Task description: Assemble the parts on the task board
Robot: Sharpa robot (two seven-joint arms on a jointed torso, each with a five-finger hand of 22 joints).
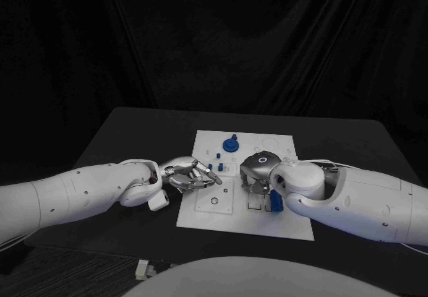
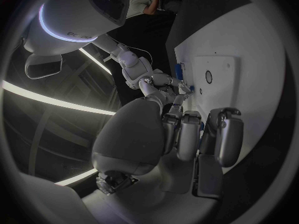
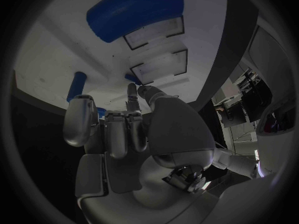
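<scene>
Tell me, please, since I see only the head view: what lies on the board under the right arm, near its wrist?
Observer: The right wrist view shows a long blue part lying on the board, beside two rectangular slots.
Operator: And does the left hand hold a part?
Observer: In the left wrist view the left hand has its fingers curled in, with no blue part visible among them. More than that I cannot tell.
</scene>
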